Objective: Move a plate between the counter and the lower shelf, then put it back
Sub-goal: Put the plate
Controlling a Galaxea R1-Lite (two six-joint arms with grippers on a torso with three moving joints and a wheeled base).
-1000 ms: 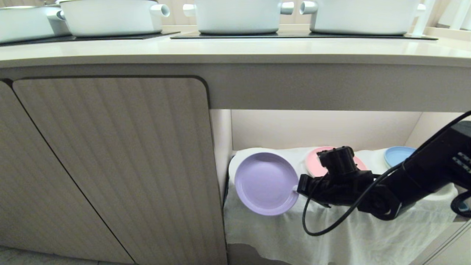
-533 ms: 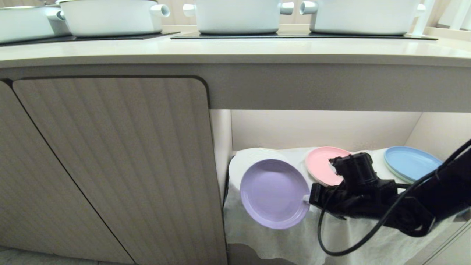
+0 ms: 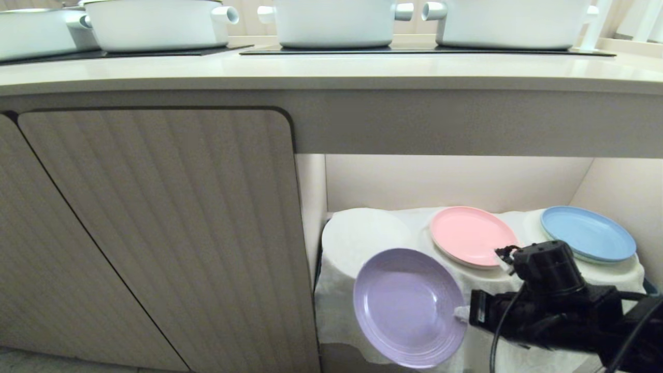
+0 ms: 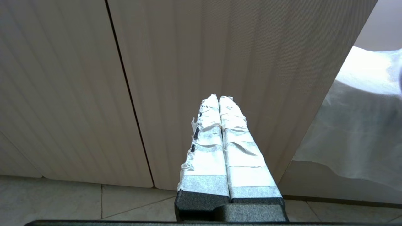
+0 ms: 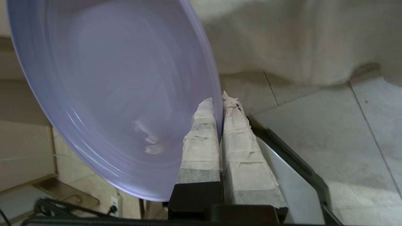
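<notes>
Since a second earlier, my right gripper (image 3: 462, 314) had drawn the plate (image 3: 409, 306) down and out from the lower shelf (image 3: 362, 233), baring its left hump. Head view: plate hung tilted before the shelf's draped front edge, clear of the ledge. Pink plate (image 3: 469, 235) and blue plate (image 3: 588, 233) sat on the other humps; counter (image 3: 331, 72) lip overhung, likely in the way of any lift.

Left wrist view: left gripper (image 4: 220, 103) pressed together, empty, facing the cabinet door (image 4: 188, 56).

Right wrist view: fingers (image 5: 204, 131) clamped on the plate (image 5: 119, 94) rim. Judged light, stiff, slick plastic; an edge pinch could pivot.
</notes>
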